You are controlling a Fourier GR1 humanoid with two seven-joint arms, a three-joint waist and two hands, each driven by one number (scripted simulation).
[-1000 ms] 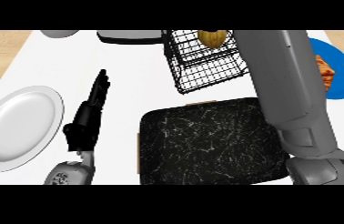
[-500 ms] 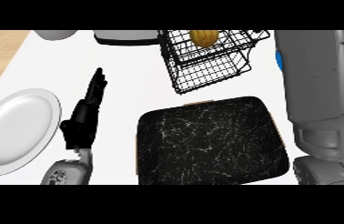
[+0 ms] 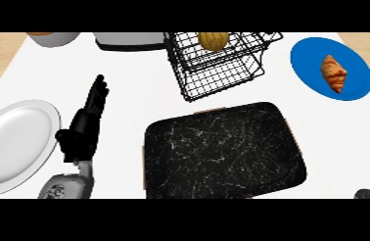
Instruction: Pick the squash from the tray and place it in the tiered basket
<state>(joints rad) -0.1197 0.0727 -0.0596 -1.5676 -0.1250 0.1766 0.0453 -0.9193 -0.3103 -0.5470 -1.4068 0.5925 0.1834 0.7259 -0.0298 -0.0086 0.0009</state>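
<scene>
Yellow-tan squash point(image 3: 213, 40) lies inside the black wire tiered basket point(image 3: 217, 73) at twelve o'clock, apart from the dark marbled tray point(image 3: 224, 154) at centre, which shows nothing on it. Judging by that, the placing step looks done; what remains is only to confirm the squash is settled and keep the arms away. At nine o'clock the left hand point(image 3: 85, 125) rests with fingers straight and relaxed, holding nothing, just beside the white plate point(image 3: 22, 137). No right hand shows. At two o'clock a blue plate point(image 3: 318, 54) carries a croissant point(image 3: 333, 72).
</scene>
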